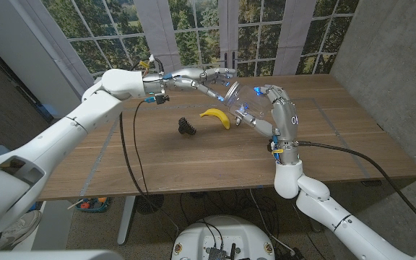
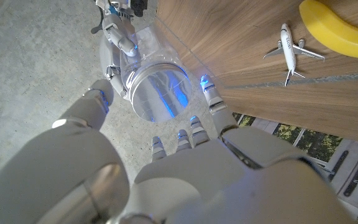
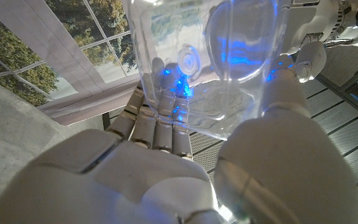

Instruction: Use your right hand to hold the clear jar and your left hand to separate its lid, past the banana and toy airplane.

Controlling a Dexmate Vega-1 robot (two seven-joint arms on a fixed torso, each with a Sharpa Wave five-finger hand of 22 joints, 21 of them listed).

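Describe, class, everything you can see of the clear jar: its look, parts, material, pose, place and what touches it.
The clear jar looks like transparent plastic, squarish in body, with a round silver lid at one end. It is lifted off the wooden table, tilted on its side, above the far middle near the banana. The right hand grips its body; the left hand reaches to the lid end, fingers spread around it. Blue light glints on it.

— What's the right hand [image 1: 266, 108] got?
— The clear jar [image 1: 248, 101], lifted off the wooden table [image 1: 338, 137] and tilted.
— And the left hand [image 1: 219, 78]?
— Reaching across, fingers at the jar's lid [image 1: 232, 91] end.
— Below them?
— A banana [image 1: 216, 116], with a small white toy airplane [image 1: 187, 126] just beside it.
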